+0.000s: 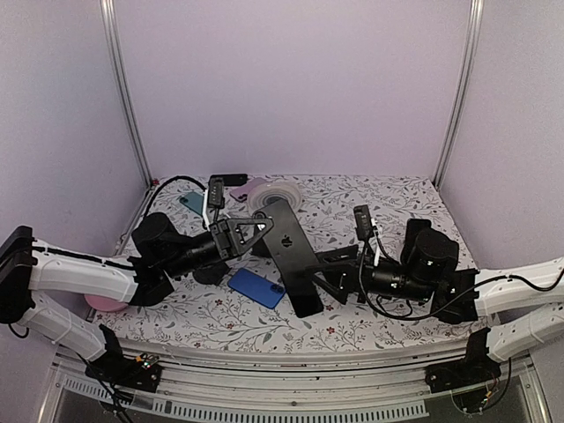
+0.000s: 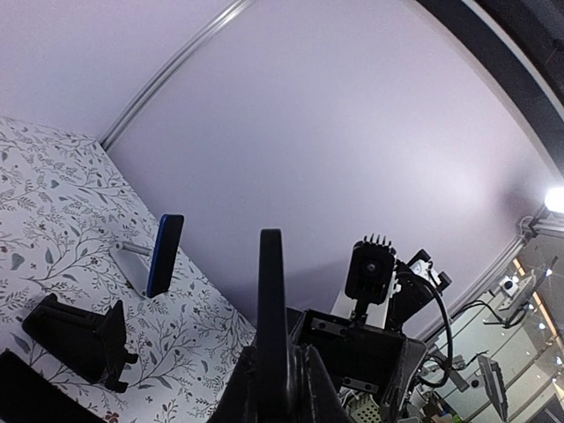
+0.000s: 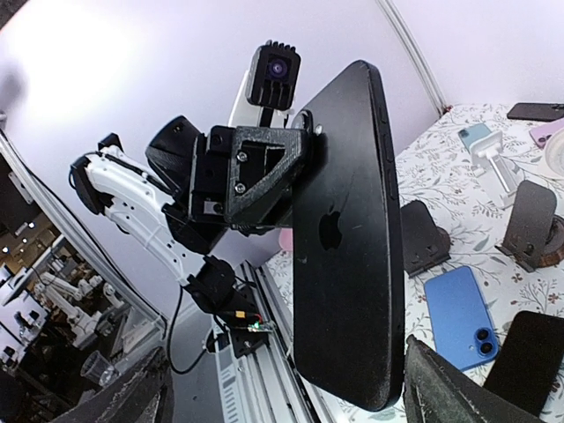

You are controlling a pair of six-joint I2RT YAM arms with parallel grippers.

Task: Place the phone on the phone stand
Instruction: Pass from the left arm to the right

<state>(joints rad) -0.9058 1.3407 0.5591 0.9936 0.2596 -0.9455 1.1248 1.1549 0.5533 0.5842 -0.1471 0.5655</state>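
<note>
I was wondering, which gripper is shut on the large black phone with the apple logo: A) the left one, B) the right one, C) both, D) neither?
A: the left gripper is clamped on the edge of the black phone, while the right gripper has its jaws wide open.

Soft even lavender light, dull sheen on the phone, one lamp glaring, wrist views fisheye-bent
</note>
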